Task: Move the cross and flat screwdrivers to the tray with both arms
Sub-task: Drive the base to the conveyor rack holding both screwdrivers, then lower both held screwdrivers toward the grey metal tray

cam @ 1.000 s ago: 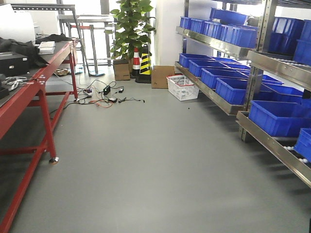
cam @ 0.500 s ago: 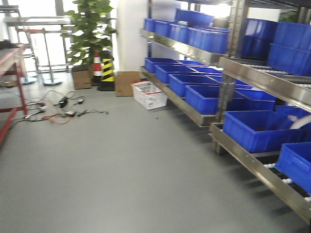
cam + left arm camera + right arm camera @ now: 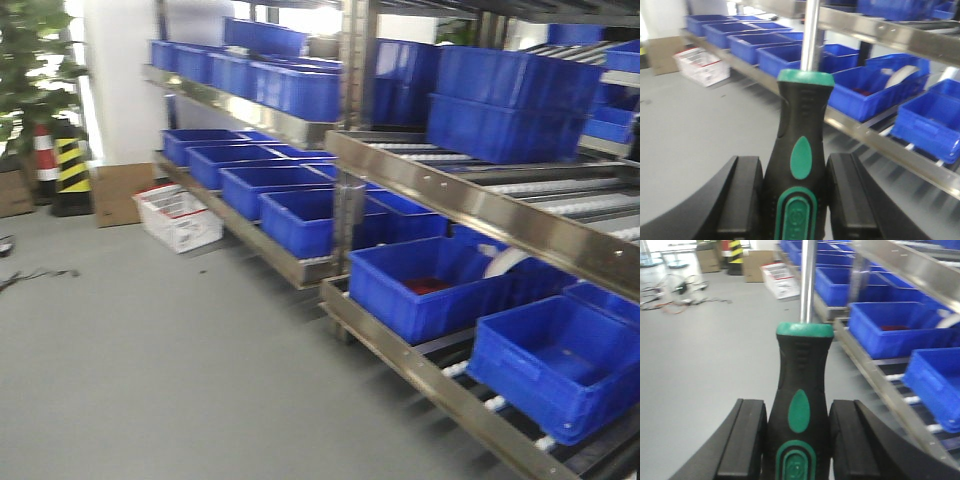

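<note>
In the left wrist view a screwdriver (image 3: 802, 115) with a black handle and green bands stands upright between the fingers of my left gripper (image 3: 794, 167), which is shut on the handle. Its silver shaft runs out of the top of the frame. The right wrist view shows the same thing: my right gripper (image 3: 796, 410) is shut on the handle of a like screwdriver (image 3: 804, 360). Both tips are out of frame, so I cannot tell cross from flat. The tray is out of view. The front view shows neither arm.
A steel shelf rack (image 3: 480, 205) with several blue crates (image 3: 430, 285) fills the right and middle of the front view. A white basket (image 3: 180, 215), a cardboard box (image 3: 118, 192) and a striped post (image 3: 70, 165) stand on the grey floor at left.
The front view has swung to the right. The red workbench and most of the floor cables have left the frame, and the rack of blue crates now stands much closer.
</note>
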